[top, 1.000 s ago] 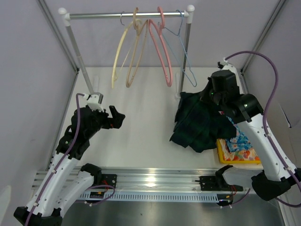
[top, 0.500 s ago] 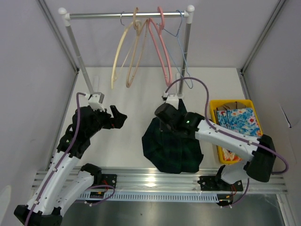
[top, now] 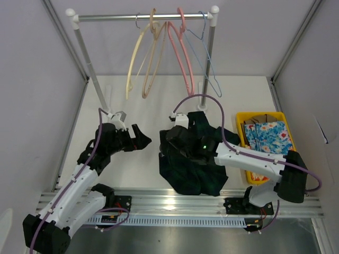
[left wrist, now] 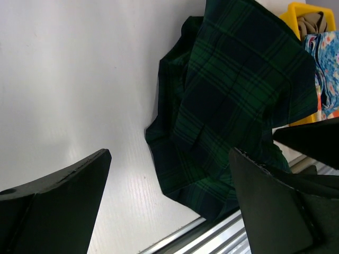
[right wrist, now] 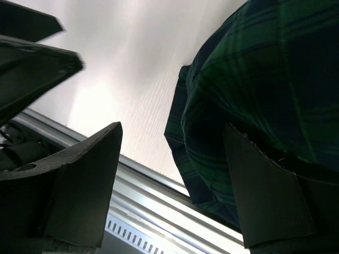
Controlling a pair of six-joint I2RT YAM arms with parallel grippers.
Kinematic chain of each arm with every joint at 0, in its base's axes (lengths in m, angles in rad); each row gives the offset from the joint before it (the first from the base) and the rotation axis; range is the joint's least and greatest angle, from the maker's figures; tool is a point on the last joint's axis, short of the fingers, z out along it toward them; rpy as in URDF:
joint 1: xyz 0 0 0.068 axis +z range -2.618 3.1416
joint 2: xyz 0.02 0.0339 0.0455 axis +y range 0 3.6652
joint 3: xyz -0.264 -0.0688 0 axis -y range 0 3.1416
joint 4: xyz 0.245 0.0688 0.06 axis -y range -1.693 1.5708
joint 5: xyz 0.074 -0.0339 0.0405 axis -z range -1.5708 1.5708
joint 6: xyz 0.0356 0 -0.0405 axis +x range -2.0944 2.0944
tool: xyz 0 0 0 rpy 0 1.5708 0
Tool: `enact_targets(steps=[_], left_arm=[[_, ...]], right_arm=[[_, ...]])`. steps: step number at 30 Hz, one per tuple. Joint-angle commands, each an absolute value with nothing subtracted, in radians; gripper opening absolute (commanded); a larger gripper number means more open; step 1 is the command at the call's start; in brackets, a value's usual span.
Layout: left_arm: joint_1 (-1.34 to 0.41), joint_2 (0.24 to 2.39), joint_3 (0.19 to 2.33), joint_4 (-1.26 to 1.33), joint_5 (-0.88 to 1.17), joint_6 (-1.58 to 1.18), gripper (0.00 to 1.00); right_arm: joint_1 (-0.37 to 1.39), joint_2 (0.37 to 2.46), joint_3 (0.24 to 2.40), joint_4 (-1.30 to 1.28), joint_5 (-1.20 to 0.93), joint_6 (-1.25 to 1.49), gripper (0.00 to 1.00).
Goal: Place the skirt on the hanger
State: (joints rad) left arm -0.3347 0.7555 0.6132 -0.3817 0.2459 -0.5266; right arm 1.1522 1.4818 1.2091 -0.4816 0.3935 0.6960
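skirt (top: 196, 172) heaped on table (top: 137, 95), right gripper (right wrist: 172, 126) jaws wide apart over its edge, clasping nothing, left gripper (top: 141, 136) spread, empty, beside it

The skirt (top: 190, 177) is a dark green and navy plaid, at five o'clock on the white table (top: 143, 106). At twelve o'clock hang a pale cream-yellow hanger (top: 131, 66), a tan-beige hanger (top: 150, 67), a pink hanger (top: 183, 55) and a thin light-blue wire hanger (top: 216, 79). At three o'clock a yellow bin (top: 241, 117) holds a cloth (top: 267, 135) flowered in blue, orange and white. The left arm (top: 74, 182) and right arm (top: 249, 157) are white and black, with purple cables.
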Motion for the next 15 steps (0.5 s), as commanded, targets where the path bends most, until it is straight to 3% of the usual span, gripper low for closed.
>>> enact_targets(steps=[1,9,15], left_arm=[[-0.350,0.776,0.591,-0.246,0.322,-0.598,0.99],[-0.451,0.848,0.638,-0.176,0.285,-0.611,0.99],[-0.575,0.922,0.704,-0.158,0.160,-0.614,0.99]], right_arm=[[1.150,1.362,1.197,-0.477,0.449,0.692,0.82],[1.125,1.180,1.192,-0.613,0.575,0.713,0.84],[0.902,1.109,1.083,-0.611,0.471,0.689,0.75]])
